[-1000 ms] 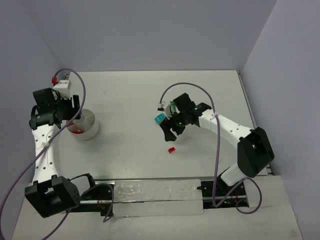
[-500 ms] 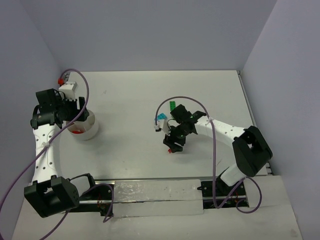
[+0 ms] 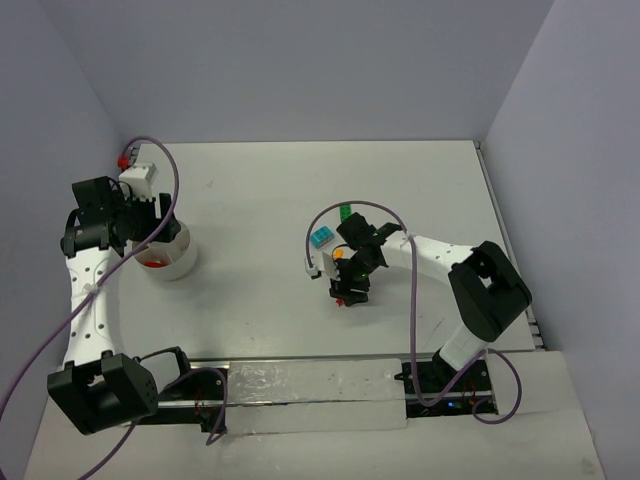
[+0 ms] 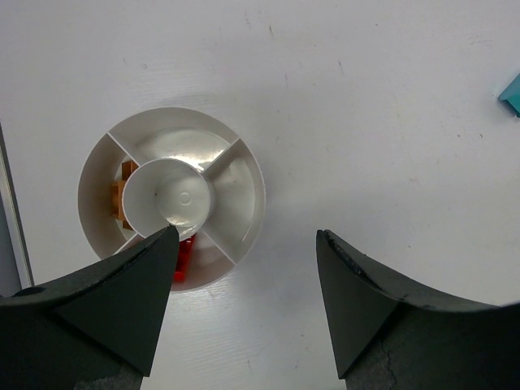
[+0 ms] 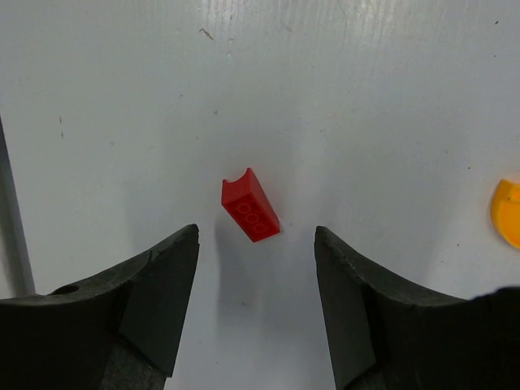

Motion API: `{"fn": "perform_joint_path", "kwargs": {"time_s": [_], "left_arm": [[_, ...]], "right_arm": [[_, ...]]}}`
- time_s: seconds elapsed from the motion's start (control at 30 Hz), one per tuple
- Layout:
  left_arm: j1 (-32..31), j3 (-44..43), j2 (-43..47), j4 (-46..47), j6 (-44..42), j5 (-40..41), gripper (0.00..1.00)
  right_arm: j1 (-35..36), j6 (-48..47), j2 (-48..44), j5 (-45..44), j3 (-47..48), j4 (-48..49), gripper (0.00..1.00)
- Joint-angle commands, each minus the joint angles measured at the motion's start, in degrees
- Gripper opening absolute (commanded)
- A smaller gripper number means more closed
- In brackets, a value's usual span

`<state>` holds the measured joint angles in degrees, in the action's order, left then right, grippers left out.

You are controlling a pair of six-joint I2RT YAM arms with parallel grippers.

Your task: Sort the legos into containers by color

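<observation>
A red curved lego lies on the table just ahead of my open, empty right gripper, between the lines of its two fingers. In the top view this gripper hangs over that brick. A cyan lego, a green lego and an orange lego lie close behind it. The white divided bowl holds an orange lego in its left compartment and a red lego in its near one. My left gripper is open and empty, above the bowl's right edge.
The bowl stands at the table's left side, close to the left wall. The orange lego's edge shows at the right of the right wrist view. A cyan lego corner shows at the right edge of the left wrist view. Grey walls enclose the table.
My right gripper has moved toward the near side, from beside the cyan and green legos to over the red lego. The left gripper has shifted slightly by the bowl.
</observation>
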<state>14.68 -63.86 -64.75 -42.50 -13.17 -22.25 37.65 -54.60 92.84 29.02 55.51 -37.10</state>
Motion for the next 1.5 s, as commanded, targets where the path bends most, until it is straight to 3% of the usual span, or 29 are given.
{"fn": "perform_joint_path", "kwargs": {"time_s": [0.0, 0.37, 0.5, 0.8, 0.93, 1.0, 1.17, 1.27, 1.47], "left_arm": [[-0.20, -2.62, -0.79, 0.37, -0.37, -2.45, 0.78], [-0.17, -2.67, -1.42, 0.05, -0.19, -2.72, 0.78], [-0.26, -2.50, -1.24, 0.33, -0.09, -2.81, 0.78], [-0.23, -2.45, -0.74, 0.94, 0.64, -4.37, 0.78], [-0.26, -1.55, 0.74, 1.96, 2.24, -9.06, 0.77], [-0.18, -1.19, 2.31, 2.40, 2.97, -12.00, 0.77], [-0.19, 1.01, 5.07, 3.79, 5.85, -26.93, 0.76], [-0.53, 4.76, 8.65, 6.87, 6.71, -37.28, 0.73], [-5.66, 8.47, 11.74, 6.10, 3.24, -43.86, 0.68]], "right_arm": [[0.73, -3.32, 0.45, 1.13, -0.72, 2.12, 0.63], [3.19, -5.58, 1.64, -0.51, -1.79, 2.91, 0.62], [4.17, -5.68, 1.73, -1.93, -2.47, 3.48, 0.56], [5.59, -4.12, 1.65, -4.54, -3.70, 5.52, 0.27], [5.59, -0.67, 0.45, -4.59, -3.39, 7.26, 0.02], [5.59, 1.62, -0.77, -3.54, -2.38, 7.66, 0.00], [3.87, 11.10, -4.43, 5.18, 5.31, 6.81, 0.00], [2.46, 20.50, -4.06, 15.59, 13.58, 6.79, 0.00], [2.20, 33.99, -1.62, 27.74, 20.66, 12.13, 0.00]]}}
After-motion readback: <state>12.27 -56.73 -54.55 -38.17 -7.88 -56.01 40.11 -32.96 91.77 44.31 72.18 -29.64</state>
